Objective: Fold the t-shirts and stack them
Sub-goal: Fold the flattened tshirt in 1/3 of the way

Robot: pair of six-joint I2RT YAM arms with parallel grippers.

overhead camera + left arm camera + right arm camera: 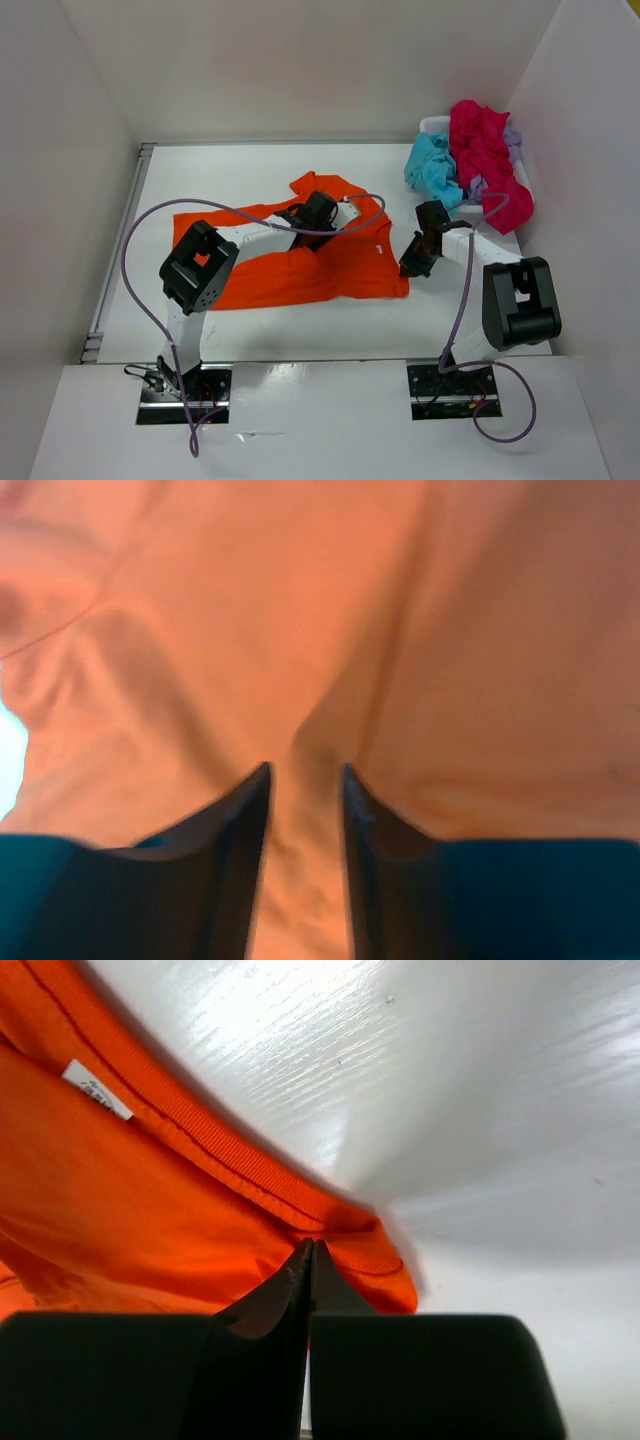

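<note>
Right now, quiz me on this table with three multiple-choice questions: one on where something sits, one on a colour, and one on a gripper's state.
1. Where is the pile of crumpled shirts?
A) far right corner
B) near left corner
C) table centre

2. What colour is the spread t-shirt?
A) turquoise
B) lavender
C) orange

3. How is the right gripper?
A) wide open over bare table
B) shut on the spread t-shirt's edge
C) holding a pink shirt

Answers:
1. A, the top view shows the pile at the far right.
2. C, orange cloth covers the centre.
3. B, the right wrist view shows its jaws closed together on the orange edge.
</note>
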